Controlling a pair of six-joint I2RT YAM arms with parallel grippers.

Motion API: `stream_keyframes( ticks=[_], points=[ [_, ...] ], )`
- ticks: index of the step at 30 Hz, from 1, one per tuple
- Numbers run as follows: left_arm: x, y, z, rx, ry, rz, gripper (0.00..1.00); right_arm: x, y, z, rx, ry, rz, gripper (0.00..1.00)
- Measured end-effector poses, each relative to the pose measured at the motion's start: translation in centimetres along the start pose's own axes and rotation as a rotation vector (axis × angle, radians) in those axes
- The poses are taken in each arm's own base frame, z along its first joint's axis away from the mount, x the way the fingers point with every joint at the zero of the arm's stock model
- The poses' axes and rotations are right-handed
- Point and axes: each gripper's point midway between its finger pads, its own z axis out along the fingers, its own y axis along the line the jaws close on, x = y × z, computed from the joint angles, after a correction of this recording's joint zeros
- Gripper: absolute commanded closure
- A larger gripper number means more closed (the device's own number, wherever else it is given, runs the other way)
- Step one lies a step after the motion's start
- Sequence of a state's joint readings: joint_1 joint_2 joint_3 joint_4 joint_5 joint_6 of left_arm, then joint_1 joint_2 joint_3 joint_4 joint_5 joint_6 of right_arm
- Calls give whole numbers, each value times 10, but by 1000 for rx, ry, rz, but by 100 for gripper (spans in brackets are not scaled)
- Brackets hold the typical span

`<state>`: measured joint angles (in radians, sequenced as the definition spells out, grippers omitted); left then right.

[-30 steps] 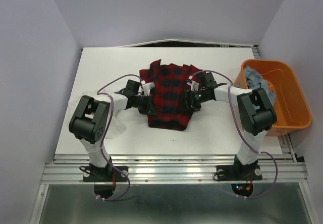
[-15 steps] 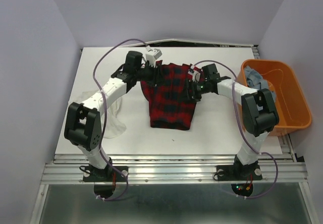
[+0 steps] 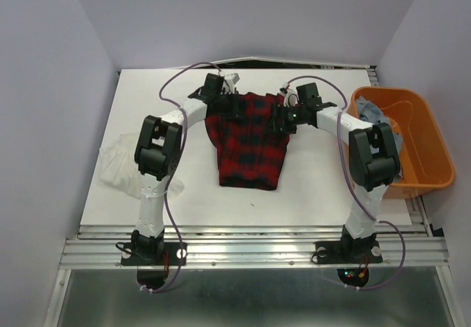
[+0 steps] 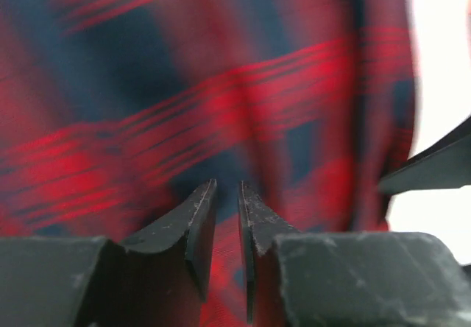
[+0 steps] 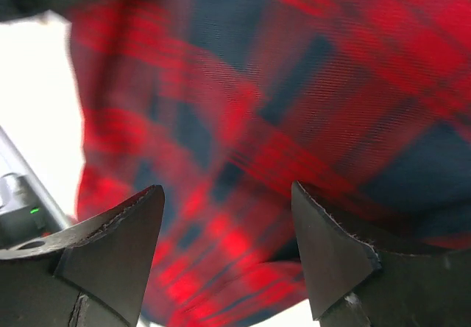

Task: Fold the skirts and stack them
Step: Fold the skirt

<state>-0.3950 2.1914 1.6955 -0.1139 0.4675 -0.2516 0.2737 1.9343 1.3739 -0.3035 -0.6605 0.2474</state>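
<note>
The red-and-black plaid skirt point(image 3: 249, 146) lies in the middle of the white table, its narrow end toward me. My left gripper point(image 3: 231, 107) is at its far left corner. In the left wrist view the left gripper point(image 4: 227, 188) has its jaws nearly together with plaid cloth point(image 4: 221, 99) between them. My right gripper point(image 3: 280, 118) is at the skirt's far right edge. In the right wrist view the right gripper point(image 5: 227, 191) is wide open over the plaid cloth point(image 5: 309, 84). The thin white skirt point(image 3: 118, 163) lies crumpled at the table's left edge. The light blue denim skirt point(image 3: 374, 115) sits in the tub.
The orange plastic tub point(image 3: 423, 157) stands at the table's right edge, beside the right arm. The white table point(image 3: 316, 187) ends at a metal rail in front of the arm bases. Walls close in the left, right and far sides.
Both grippers have moved from the skirt's middle to its far end. The spread far pleats have stayed about as wide as before. The left arm has stretched out.
</note>
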Motion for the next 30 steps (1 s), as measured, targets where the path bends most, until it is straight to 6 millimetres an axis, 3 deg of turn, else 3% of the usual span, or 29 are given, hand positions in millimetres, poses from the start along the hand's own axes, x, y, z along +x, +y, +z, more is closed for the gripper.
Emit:
stream_keyframes(
  ticks=[2, 5, 9, 12, 14, 15, 17, 18, 21, 28, 30],
  points=[
    [6, 20, -3, -45, 9, -41, 74, 8, -22, 10, 42, 23, 23, 26],
    [-3, 60, -25, -117, -39, -106, 74, 18, -46, 19, 82, 48, 45, 26],
    [-11, 98, -58, -189, -98, -149, 72, 14, -55, 17, 98, 35, 28, 26],
    [-13, 102, -68, -193, -107, -134, 68, 12, -56, 18, 97, 33, 18, 26],
    [-13, 96, -67, -179, -104, -109, 60, 9, -54, 19, 85, 31, 12, 25],
    [-12, 91, -66, -170, -97, -89, 49, 7, -51, 19, 73, 31, 10, 24],
    [-13, 83, -68, -156, -92, -40, 26, 5, -44, 18, 44, 30, 8, 23],
    [-15, 77, -72, -147, -96, 20, 2, 3, -42, 18, 34, 29, 9, 23],
    [-25, 59, -92, -132, -135, 132, 1, -4, -24, 13, -33, 21, 20, 23],
    [-84, -50, -236, -61, -448, 642, 1, -36, 20, -9, -154, -43, -7, 23],
    [-83, -83, -256, -66, -493, 811, 8, -45, 30, -14, -184, -64, -29, 23]
  ],
)
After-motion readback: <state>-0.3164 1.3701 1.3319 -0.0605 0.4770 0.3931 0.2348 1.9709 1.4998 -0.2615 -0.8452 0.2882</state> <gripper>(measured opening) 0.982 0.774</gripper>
